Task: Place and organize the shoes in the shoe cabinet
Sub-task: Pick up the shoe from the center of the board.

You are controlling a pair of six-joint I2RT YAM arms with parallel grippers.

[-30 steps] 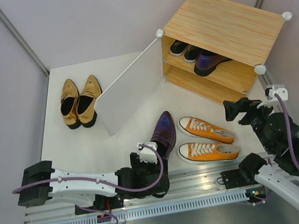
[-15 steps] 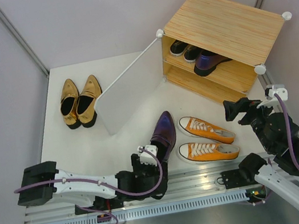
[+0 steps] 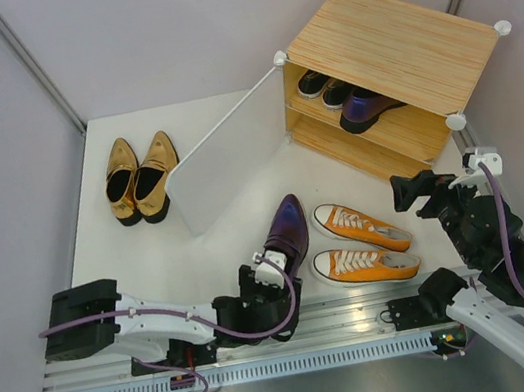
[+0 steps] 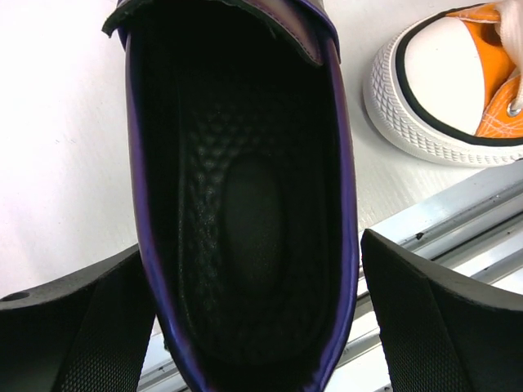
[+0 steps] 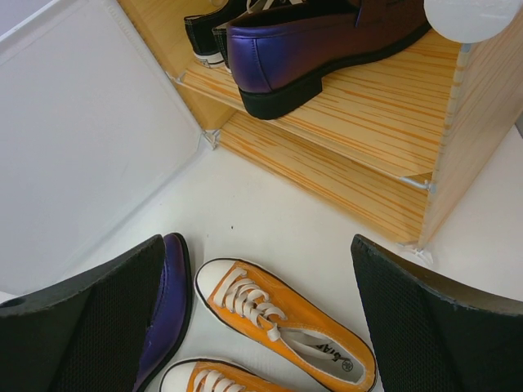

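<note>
On the table, loafer sits within left claw.

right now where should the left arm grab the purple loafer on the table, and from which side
Grip the purple loafer across its heel opening, coming in from its near, heel end. The left gripper straddles it there, jaws open, and the side walls look narrow enough to pinch.

only a tiny unreadable logo on one orange sneaker's insole.
</note>
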